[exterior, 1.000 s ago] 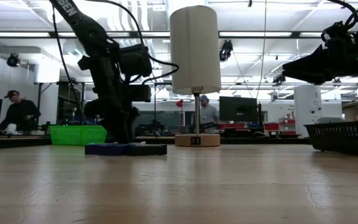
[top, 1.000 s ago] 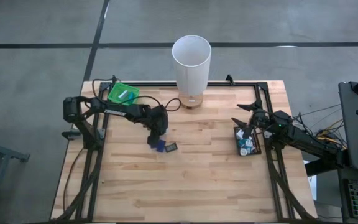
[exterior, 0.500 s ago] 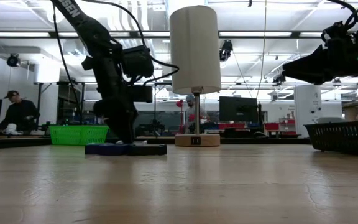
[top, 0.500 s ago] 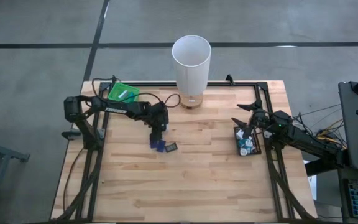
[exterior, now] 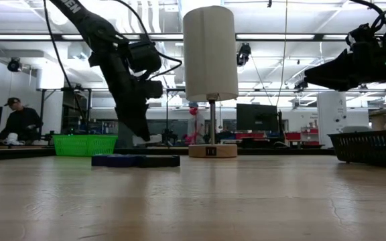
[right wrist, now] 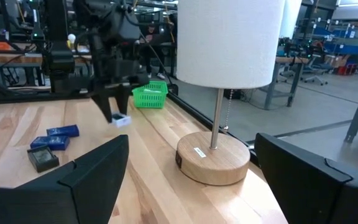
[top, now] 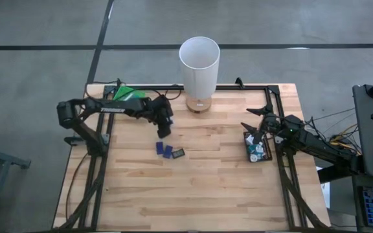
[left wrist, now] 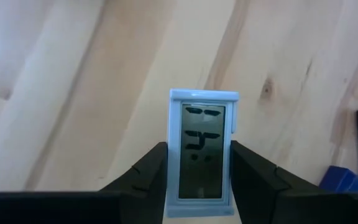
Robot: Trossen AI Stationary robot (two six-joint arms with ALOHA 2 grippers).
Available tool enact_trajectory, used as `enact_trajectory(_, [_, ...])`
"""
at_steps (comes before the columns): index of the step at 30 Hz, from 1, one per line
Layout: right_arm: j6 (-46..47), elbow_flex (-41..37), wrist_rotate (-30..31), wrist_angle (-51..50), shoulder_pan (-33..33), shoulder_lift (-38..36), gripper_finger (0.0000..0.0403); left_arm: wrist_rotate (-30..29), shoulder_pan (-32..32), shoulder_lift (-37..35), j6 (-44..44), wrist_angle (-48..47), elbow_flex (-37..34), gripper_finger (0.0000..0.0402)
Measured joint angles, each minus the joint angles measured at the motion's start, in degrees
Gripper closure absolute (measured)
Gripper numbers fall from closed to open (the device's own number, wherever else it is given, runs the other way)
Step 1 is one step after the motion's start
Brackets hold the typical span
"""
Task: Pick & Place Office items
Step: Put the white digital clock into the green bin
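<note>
— While I hang over the plank table [top: 193,188] from above, what shows?
— My left gripper [top: 166,131] is clenched on a pale display piece [left wrist: 202,152], lifted near the green tray [top: 123,94]; blue pieces [top: 165,150] lie mid-table.
— Low?
— A person [exterior: 20,122] sits far off.
— Right wrist?
— My right gripper [top: 256,133] gapes released above the black tray [top: 258,157], facing the lamp [right wrist: 216,74].

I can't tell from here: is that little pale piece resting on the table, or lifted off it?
Lifted. The left claw is shut on the pale block, which hangs above the tabletop.
</note>
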Motion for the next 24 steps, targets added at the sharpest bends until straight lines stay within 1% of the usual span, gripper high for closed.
enact_trajectory(4, [0.00,0.00,0.00,0.03,0.01,0.09,0.0054,0.21,0.65,-1.35,-0.12,-0.84,0.00,0.0263])
enact_trajectory(8, [0.00,0.00,0.00,0.05,0.00,0.12,0.0054,-0.51,1.39,-1.72,-2.68,-1.64,0.06,0.0263])
enact_trajectory(18, [0.00,0.00,0.02,0.05,0.01,0.13,0.0057,-1.17,6.26,-2.88,-13.43,-3.27,0.35,0.0263])
enact_trajectory(22, [0.00,0.00,0.02,0.05,0.01,0.14,0.0053,-1.98,8.47,-5.22,-18.26,-4.39,0.38,0.0264])
enact_trajectory(24, [0.00,0.00,0.02,0.05,0.00,0.15,0.0053,-3.31,9.49,-6.65,-20.69,-6.12,0.72,0.0264])
